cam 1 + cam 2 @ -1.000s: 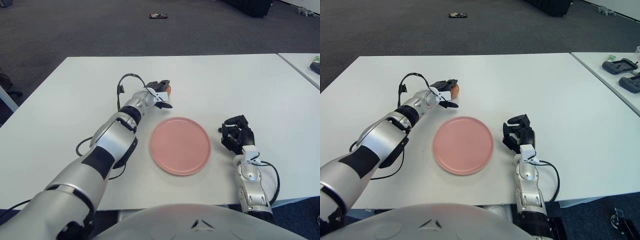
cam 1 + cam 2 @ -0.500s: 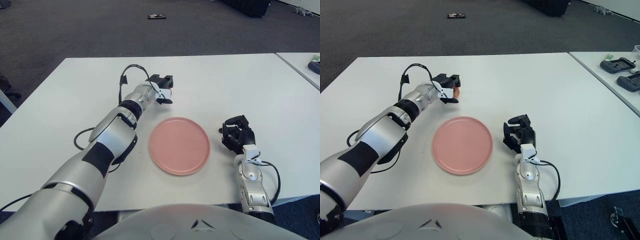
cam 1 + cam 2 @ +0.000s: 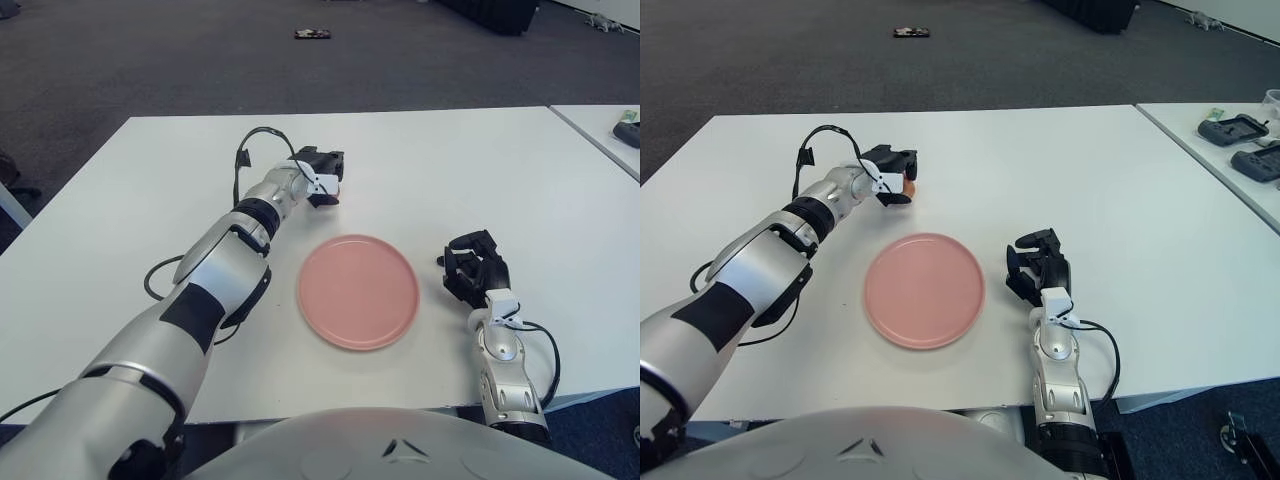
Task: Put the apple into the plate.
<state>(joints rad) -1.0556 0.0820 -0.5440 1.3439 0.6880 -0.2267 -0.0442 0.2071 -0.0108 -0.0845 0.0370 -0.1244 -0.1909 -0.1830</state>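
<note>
Apple, only an orange-red sliver showing between the closing black fingers of the left hand, is beyond the empty pink plate, whether securely gripped unclear, while the right hand shows curled, empty, right of it.

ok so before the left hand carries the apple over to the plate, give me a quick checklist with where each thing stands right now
1. Left hand at the apple: ok, it is at the far side of the table with its fingers closing around the fruit.
2. Grasp secure: cannot tell, only a sliver of apple shows past the fingers.
3. Apple lifted off the table: cannot tell.
4. Plate free to receive: ok, nothing lies in it.
5. Path from apple to plate: ok, only bare table between them.
6. Right hand out of the way: ok, it shows to the right of the plate, apart from its rim.
</note>
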